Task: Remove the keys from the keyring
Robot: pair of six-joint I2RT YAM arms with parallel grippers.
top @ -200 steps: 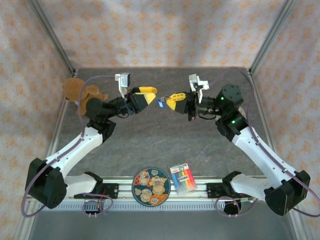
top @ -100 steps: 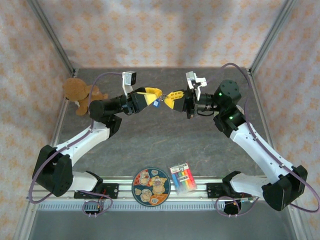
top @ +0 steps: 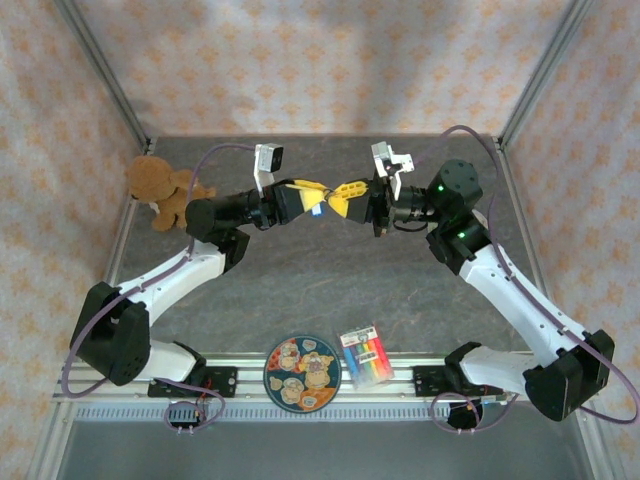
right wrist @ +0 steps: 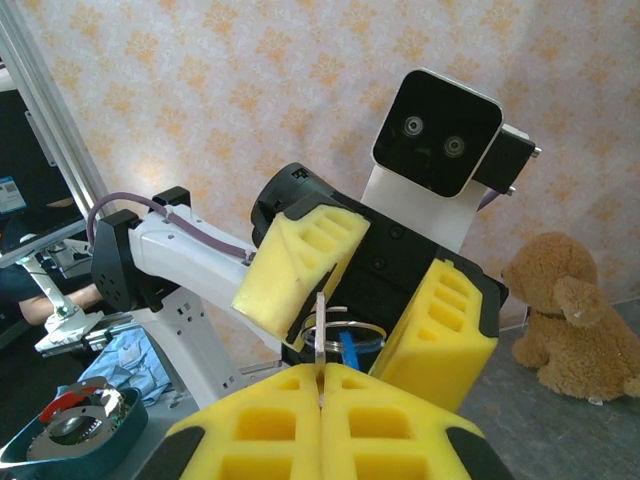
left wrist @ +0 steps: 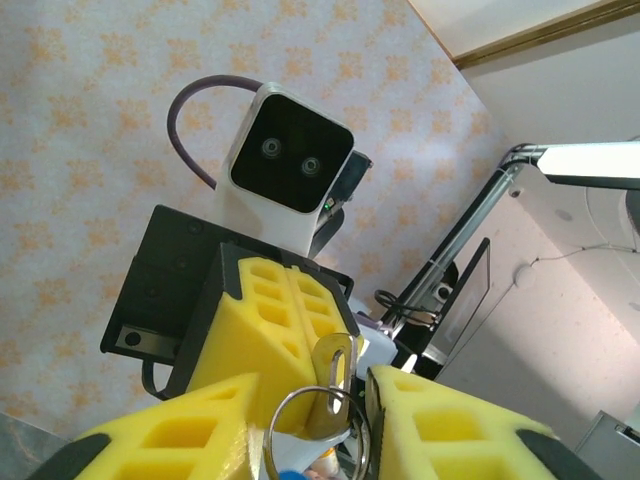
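And the left arm (top: 215,215) has gone for it! A second ago it sat back with its yellow pads spread wide. Now it has stretched across, and the left jaws have drawn in around the keyring (left wrist: 280,403), right up against the right arm (top: 450,205). With the elbow gone, the brown teddy bear (top: 160,188) at the desk's left edge shows in full. The right arm has barely shifted in the last half second.

The meeting happens in mid-air, above the middle of the dark grey mottled desk (top: 330,280). The right jaws are clenched, their ribbed foam pads (left wrist: 275,320) pressed flat together on a thin sliver of metal. That is the key (left wrist: 328,385), pale silvery-tan, flat, with a slot in its head. It hangs threaded on the ring, a thin loop of bright steel wire. A small blue tag (right wrist: 347,350) dangles beside it.

The left jaws are narrowed but not closed. Their blocky yellow foam pads (right wrist: 300,262), cut with square hollows, stand either side of the ring. Whether they actually press on it, I cannot tell.

Down at the near rail, nothing has stirred. The round patterned plate (top: 302,372) lies flat, just beside the rainbow-striped card (top: 365,356).
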